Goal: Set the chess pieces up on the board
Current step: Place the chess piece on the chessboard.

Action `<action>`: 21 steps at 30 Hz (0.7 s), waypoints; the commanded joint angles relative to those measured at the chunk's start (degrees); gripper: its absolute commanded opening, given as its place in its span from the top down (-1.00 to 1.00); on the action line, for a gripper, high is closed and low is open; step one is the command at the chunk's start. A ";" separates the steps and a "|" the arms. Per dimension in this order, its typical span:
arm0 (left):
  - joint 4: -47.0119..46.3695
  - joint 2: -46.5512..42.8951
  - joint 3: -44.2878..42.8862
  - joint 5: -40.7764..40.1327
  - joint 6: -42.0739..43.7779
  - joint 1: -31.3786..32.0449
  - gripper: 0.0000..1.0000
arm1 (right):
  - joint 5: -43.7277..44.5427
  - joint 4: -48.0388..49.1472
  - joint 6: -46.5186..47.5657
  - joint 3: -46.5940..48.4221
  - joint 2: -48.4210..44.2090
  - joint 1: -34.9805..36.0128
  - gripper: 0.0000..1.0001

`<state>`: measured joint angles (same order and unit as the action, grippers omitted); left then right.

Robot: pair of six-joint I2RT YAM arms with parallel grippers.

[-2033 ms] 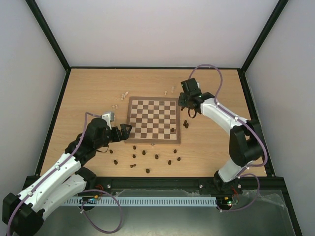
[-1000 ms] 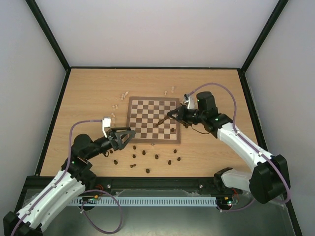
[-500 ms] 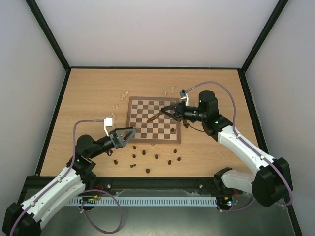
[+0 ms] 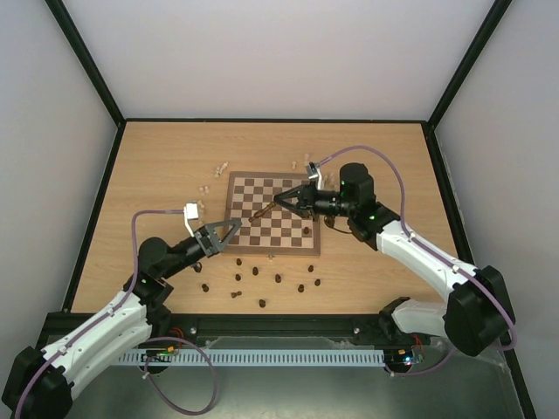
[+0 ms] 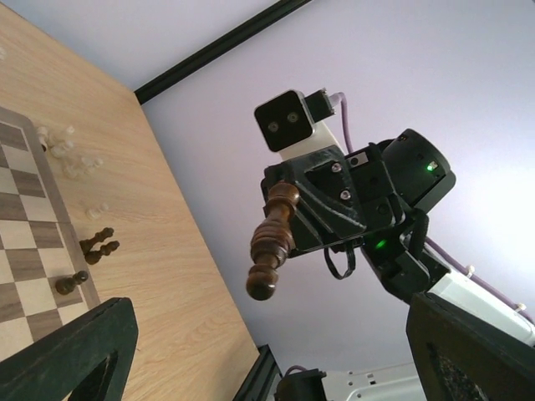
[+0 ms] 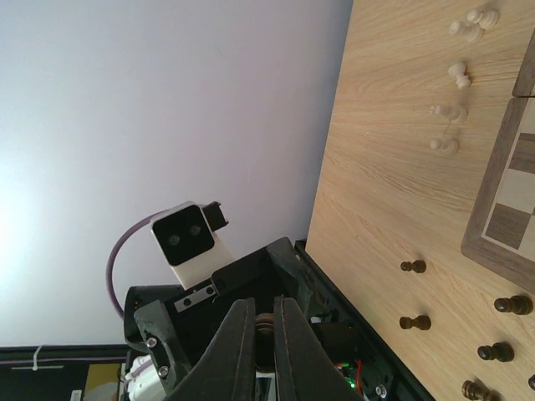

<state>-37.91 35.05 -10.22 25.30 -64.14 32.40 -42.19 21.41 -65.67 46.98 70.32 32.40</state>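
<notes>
One dark chessman (image 4: pixel 307 230) stands on the board (image 4: pixel 249 196), near its 4 o'clock edge. Every other square shows bare, so the set-up has scarcely begun. A dark pair (image 4: pixel 328 220) waits on the tabletop (image 4: pixel 157 175) just beside that same edge. The loose dark pieces (image 4: pixel 278 278) are scattered at the board's 6 o'clock, and the pale pieces (image 4: pixel 218 168) sit in small clusters at 11 and 1 o'clock. The right end effector (image 4: pixel 284 201) is clamped on a tall dark piece (image 5: pixel 269 242), held in the air over the middle of the board with its length pointing towards 8 o'clock. There the left end effector (image 4: pixel 234 234) hovers just off the board's corner, its fingers spread wide with nothing between them. The two face each other closely — this looks like a hand-over in the making, though the piece is not yet between the left fingers. Nearly all the placing is left: both colours, every rank.
</notes>
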 commanded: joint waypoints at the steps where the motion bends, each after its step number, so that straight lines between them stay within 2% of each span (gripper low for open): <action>1: -3.96 -0.20 0.51 -1.48 -1.25 0.46 -0.79 | 0.39 3.29 -1.35 0.72 1.09 0.71 0.97; 8: -4.55 0.21 1.12 -2.01 -1.15 0.62 -0.45 | 0.69 4.61 -1.99 1.35 2.90 1.66 0.97; 21: -6.29 2.22 1.39 -2.69 -0.82 0.73 -0.04 | 1.58 6.12 -2.71 2.16 5.21 3.61 0.97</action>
<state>-40.75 37.01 -9.34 23.27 -65.56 32.84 -40.42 25.61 -67.79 47.20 74.96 35.40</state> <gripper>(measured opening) 0.542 0.036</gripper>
